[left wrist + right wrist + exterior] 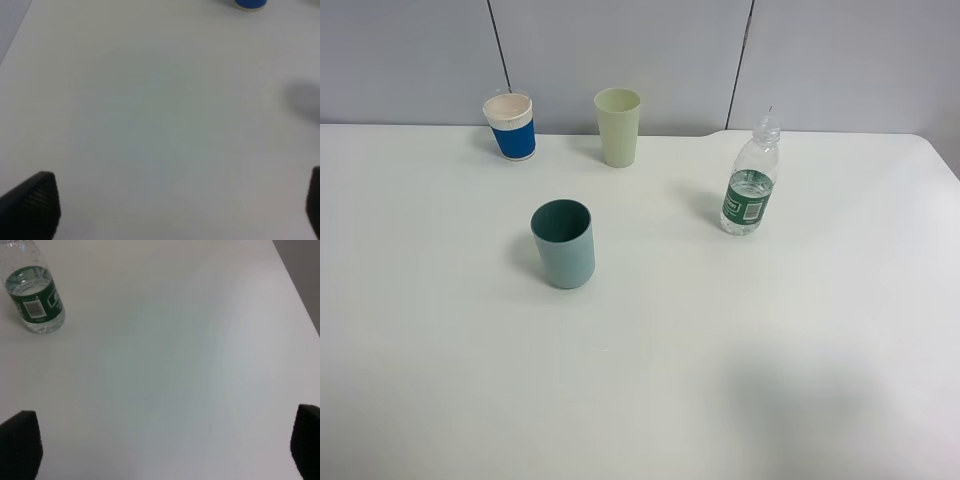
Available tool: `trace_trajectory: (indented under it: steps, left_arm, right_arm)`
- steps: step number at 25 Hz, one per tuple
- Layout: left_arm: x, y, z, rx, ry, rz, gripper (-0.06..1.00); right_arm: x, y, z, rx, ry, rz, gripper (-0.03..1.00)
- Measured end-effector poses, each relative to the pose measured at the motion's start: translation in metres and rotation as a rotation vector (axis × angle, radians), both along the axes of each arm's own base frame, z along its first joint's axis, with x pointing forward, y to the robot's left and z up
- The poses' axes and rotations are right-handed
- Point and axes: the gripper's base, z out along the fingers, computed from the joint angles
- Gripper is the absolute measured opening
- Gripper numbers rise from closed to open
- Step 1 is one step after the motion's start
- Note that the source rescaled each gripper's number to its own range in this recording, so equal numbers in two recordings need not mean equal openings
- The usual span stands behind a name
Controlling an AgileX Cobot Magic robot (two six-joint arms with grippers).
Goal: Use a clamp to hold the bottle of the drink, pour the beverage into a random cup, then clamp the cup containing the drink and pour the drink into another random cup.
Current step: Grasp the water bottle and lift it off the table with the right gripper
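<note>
In the exterior high view, a clear bottle (751,180) with a green label was seen standing upright on the white table (820,350), and it was partly filled with water. A teal cup (563,245) was placed well apart from the bottle, to its left and nearer to the camera. A pale green cup (618,127) was set to the left of the bottle and further back. A blue and white paper cup (510,127) was found even further to the left of the bottle. All three cups were upright.

In the left wrist view, the left gripper (172,210) was held over the bare table with its dark fingertips (32,207) spread wide, and nothing was gripped. Only the blue base of the paper cup was caught at the picture's edge.

In the right wrist view, the right gripper (162,445) was also spread wide and empty, and the bottle was seen well apart from it
</note>
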Motion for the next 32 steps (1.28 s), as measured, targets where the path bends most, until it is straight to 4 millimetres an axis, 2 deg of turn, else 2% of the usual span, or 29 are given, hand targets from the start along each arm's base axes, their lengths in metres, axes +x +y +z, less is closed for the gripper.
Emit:
trace_trajectory:
  steps: [32]
  left_arm:
    - [0.0, 0.0, 0.0, 0.0, 0.0, 0.0, 1.0]
  right_arm:
    - [0.0, 0.0, 0.0, 0.0, 0.0, 0.0, 1.0]
